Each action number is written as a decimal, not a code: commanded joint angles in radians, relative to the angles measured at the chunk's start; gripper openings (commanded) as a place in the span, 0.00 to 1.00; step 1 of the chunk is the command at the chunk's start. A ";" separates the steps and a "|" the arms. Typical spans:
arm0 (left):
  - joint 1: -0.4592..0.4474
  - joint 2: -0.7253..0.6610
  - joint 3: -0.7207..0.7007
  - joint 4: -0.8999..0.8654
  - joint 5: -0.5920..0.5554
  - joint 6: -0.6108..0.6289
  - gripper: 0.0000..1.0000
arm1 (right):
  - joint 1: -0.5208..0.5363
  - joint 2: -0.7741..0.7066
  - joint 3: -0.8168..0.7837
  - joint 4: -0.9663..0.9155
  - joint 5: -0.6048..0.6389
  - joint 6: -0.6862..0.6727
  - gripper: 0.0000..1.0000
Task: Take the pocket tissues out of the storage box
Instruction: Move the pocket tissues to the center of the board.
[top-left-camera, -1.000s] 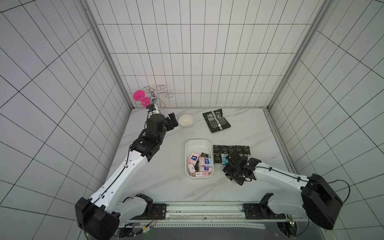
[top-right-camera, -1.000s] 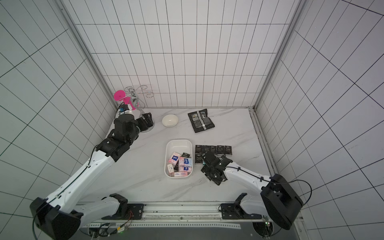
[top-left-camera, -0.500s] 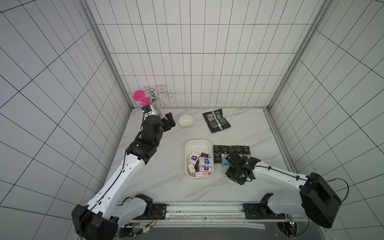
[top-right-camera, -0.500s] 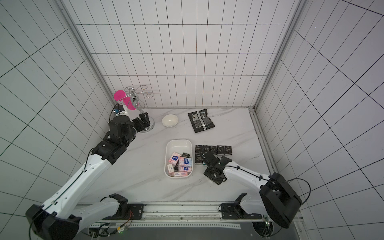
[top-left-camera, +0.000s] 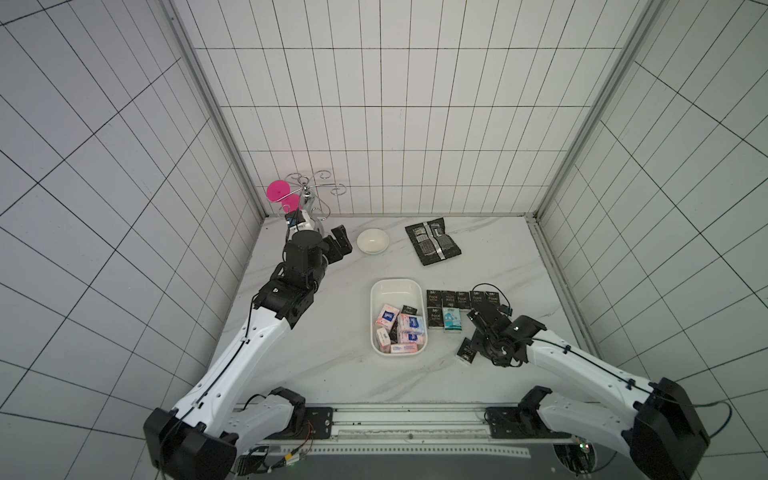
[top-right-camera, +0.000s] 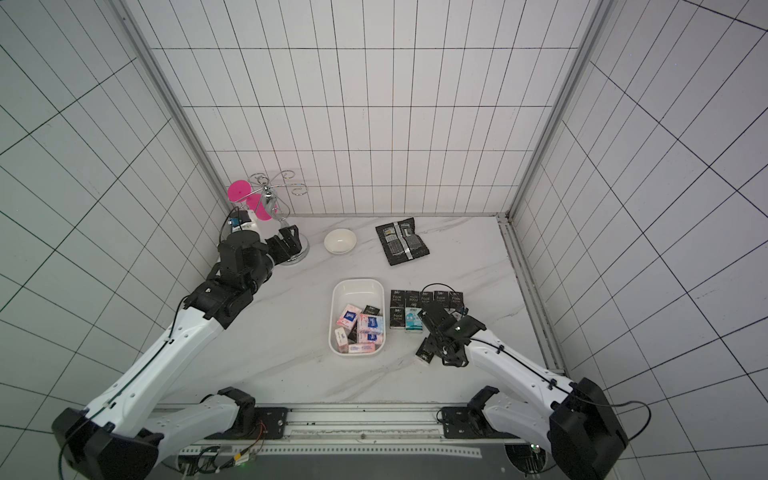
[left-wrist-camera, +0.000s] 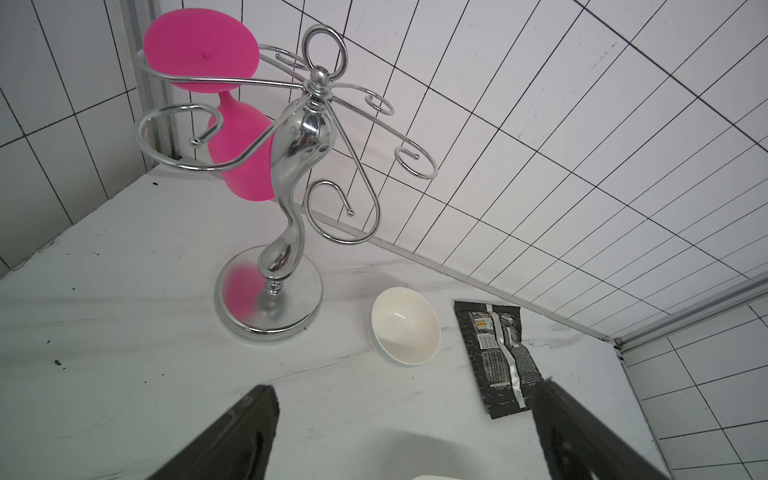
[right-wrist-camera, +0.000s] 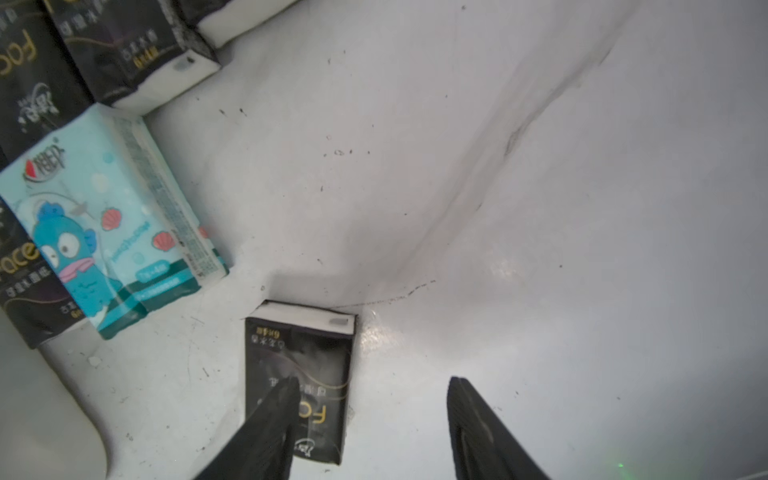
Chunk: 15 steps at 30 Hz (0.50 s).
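The storage box (top-left-camera: 394, 287) (top-right-camera: 358, 290), a shallow white tray, sits mid-table and holds several pink-white and black pocket tissues (top-left-camera: 401, 332) (top-right-camera: 360, 328). To its right, black packets (top-left-camera: 461, 299) and a teal one (top-left-camera: 451, 325) (right-wrist-camera: 104, 224) lie in rows on the table. A loose black packet (top-left-camera: 466, 351) (top-right-camera: 424, 352) (right-wrist-camera: 307, 345) lies flat nearer the front. My right gripper (top-left-camera: 473, 338) (top-right-camera: 428, 332) (right-wrist-camera: 372, 380) hangs open over it, one finger above the packet and nothing between the jaws. My left gripper (top-left-camera: 341, 245) (top-right-camera: 289, 241) (left-wrist-camera: 405, 386) is open and empty at the back left.
A chrome glass stand (top-left-camera: 309, 195) (left-wrist-camera: 291, 174) with a pink glass (top-left-camera: 279, 192) (left-wrist-camera: 245, 162) stands in the back left corner by my left gripper. A small white bowl (top-left-camera: 372, 241) (left-wrist-camera: 405, 324) and a black foil pouch (top-left-camera: 433, 241) (left-wrist-camera: 498, 357) lie along the back.
My left arm has stayed by the stand in the left rear corner. My right gripper has shifted slightly to the right, and its jaws have narrowed somewhat.
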 joint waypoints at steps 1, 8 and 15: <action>0.003 0.016 0.012 0.021 0.014 -0.001 0.99 | 0.023 -0.014 0.018 -0.002 -0.009 0.017 0.66; 0.003 0.025 0.022 0.020 0.004 0.017 0.98 | 0.064 0.074 0.040 0.065 -0.040 0.051 0.73; 0.004 0.027 0.017 0.021 0.003 0.021 0.99 | 0.084 0.135 0.044 0.116 -0.053 0.067 0.73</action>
